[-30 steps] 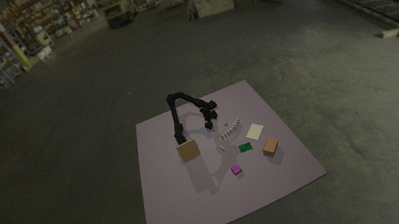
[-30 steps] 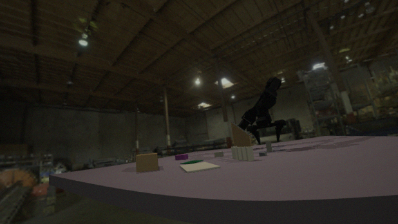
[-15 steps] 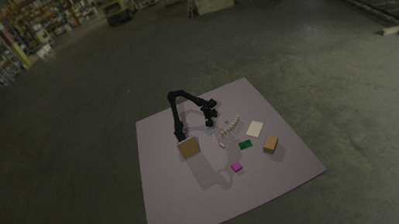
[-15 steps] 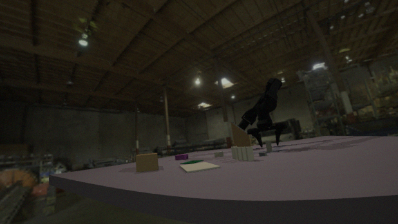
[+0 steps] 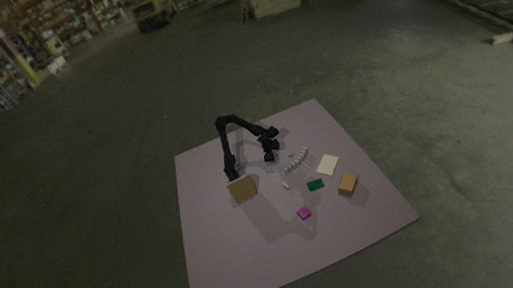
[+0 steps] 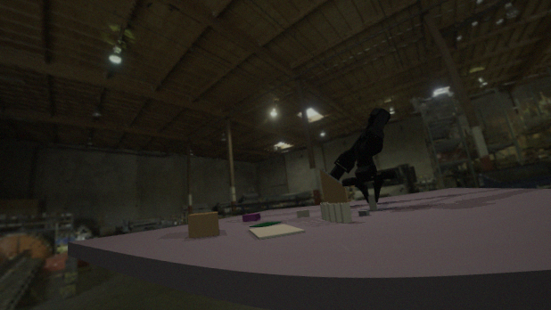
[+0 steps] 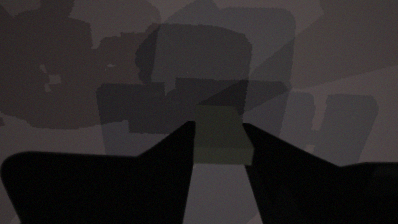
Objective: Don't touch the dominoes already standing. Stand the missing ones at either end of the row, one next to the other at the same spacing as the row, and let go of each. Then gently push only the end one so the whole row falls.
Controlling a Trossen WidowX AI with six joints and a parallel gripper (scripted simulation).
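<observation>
A row of several pale dominoes (image 5: 305, 149) (image 6: 336, 212) stands upright in a slight curve. One loose pale domino (image 5: 286, 186) (image 6: 302, 214) lies on the mat near one end of the row. Another pale domino (image 6: 373, 205) (image 7: 223, 155) stands upright, apart from the row on the arm's side; in the top view it is hidden. My gripper (image 5: 269, 159) (image 6: 373, 200) (image 7: 217, 130) points down, low over the mat, and is shut on this domino, with a finger against each side.
A small grey block (image 5: 291, 155) (image 6: 364, 213) lies between the gripper and the row. Beyond the row are a cream slab (image 5: 327, 165) (image 6: 276, 231), a green sheet (image 5: 315, 184) and an orange-brown box (image 5: 347, 184) (image 6: 203, 224). A magenta block (image 5: 303, 213) and a tan panel (image 5: 243, 189) are further off.
</observation>
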